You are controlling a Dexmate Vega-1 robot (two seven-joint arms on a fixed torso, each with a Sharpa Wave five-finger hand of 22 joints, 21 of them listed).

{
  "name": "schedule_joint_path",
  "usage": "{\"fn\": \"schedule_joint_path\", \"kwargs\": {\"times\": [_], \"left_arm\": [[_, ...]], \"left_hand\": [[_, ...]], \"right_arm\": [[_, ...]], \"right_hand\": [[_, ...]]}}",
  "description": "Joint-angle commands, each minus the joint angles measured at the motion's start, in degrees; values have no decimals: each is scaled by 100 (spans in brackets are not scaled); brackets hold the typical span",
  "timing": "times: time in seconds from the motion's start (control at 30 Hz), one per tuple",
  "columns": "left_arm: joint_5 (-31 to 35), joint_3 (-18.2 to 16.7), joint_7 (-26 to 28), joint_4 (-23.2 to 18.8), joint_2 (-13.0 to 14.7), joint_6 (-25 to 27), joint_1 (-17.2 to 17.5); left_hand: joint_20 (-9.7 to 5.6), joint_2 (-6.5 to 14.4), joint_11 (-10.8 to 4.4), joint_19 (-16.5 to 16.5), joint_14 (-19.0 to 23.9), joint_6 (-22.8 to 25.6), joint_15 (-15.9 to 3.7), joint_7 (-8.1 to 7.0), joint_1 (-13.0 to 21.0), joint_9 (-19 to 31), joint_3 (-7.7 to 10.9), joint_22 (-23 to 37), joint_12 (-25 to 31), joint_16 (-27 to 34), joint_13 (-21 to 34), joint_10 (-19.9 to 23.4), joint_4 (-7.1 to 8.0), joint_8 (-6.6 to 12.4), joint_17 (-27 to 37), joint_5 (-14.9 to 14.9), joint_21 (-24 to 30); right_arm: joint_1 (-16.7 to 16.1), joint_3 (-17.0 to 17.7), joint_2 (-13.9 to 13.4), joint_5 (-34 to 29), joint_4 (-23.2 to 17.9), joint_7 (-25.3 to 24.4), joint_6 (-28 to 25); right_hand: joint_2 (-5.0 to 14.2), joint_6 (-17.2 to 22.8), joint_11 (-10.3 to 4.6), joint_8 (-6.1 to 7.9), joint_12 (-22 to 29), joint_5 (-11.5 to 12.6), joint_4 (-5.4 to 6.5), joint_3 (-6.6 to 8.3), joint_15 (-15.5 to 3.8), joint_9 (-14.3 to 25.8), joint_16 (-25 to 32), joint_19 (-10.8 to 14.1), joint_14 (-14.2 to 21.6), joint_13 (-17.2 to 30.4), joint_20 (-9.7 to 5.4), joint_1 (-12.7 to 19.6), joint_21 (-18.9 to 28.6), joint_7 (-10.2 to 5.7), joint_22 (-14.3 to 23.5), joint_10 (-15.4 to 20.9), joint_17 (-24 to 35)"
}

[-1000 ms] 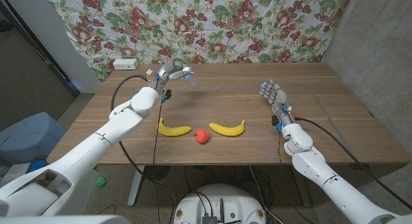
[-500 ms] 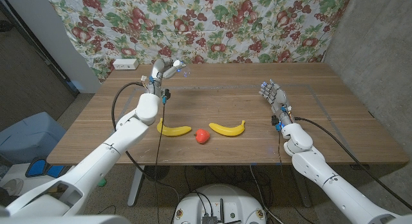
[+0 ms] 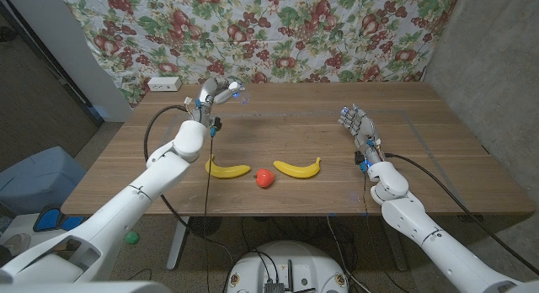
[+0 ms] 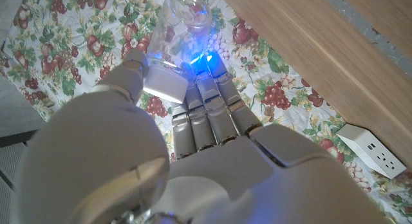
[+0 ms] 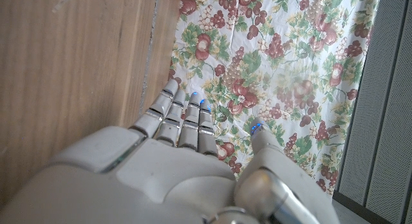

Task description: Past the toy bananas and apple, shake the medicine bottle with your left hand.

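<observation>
The medicine bottle [image 4: 182,10] is gripped by the left hand [image 3: 216,92], raised at the far left, beyond the bananas [image 3: 227,167] and apple [image 3: 264,178]. The right hand [image 3: 358,125] is spread, empty. Risk: the bottle could be flung out if the grip loosens mid-shake.

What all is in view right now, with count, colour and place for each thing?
medicine bottle: one, clear with white cap, held up by the left hand past the fruit
toy bananas: two, yellow, front middle of table, either side of the apple
apple: one, red, between the bananas
table: one, brown wood
power strip: one, white, table's far left corner
cloth backdrop: one, fruit print, behind table
left hand: grips bottle
right hand: open, fingers apart, right side of table
</observation>
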Motion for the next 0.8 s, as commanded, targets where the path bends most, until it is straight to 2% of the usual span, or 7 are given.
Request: {"fn": "schedule_joint_path", "kwargs": {"times": [0.03, 0.27, 0.5, 0.8], "left_arm": [[-249, 202, -1081, -162, 494, 616, -312], [-347, 365, -1586, -142, 667, 900, -552], [-382, 466, -1822, -22, 708, 852, -697], [-379, 425, -1665, 67, 658, 601, -639]], "left_hand": [[-546, 1017, -965, -31, 252, 327, -894, -90, 973, 14, 44, -4, 10, 31, 26, 1014, 27, 35, 28, 47, 55], [-544, 1014, -960, -42, 260, 332, -900, -83, 978, 13, 42, -5, 7, 36, 28, 1012, 21, 36, 31, 48, 63], [-544, 1020, -960, -56, 259, 326, -897, -79, 974, 12, 47, -6, 11, 33, 39, 1013, 26, 32, 29, 50, 71], [-540, 1024, -947, -63, 262, 322, -894, -69, 973, 16, 49, -7, 5, 35, 40, 1010, 28, 32, 31, 51, 84]], "right_arm": [[-12, -22, 21, -35, -33, -50, -17], [-7, -35, 34, -66, -44, -90, -30], [-20, -37, 43, -87, -67, -142, -44], [20, -58, 53, -97, -36, -128, -64]], "right_hand": [[31, 65, 4, 18, 8, 27, -18, 7, -12, 18, -16, 46, 52, 29, -2, 1, -7, 0, 28, 43, 10], [31, 67, 5, 18, 5, 27, -18, 7, -8, 18, -17, 51, 52, 28, -3, 0, -13, 2, 28, 39, 9], [31, 66, 5, 18, 5, 27, -18, 7, -6, 18, -18, 53, 54, 30, -5, 1, -21, 2, 29, 36, 9], [31, 66, -1, 18, 6, 27, -18, 7, 2, 18, -19, 57, 56, 30, -3, -1, -32, -1, 29, 40, 10]]}}
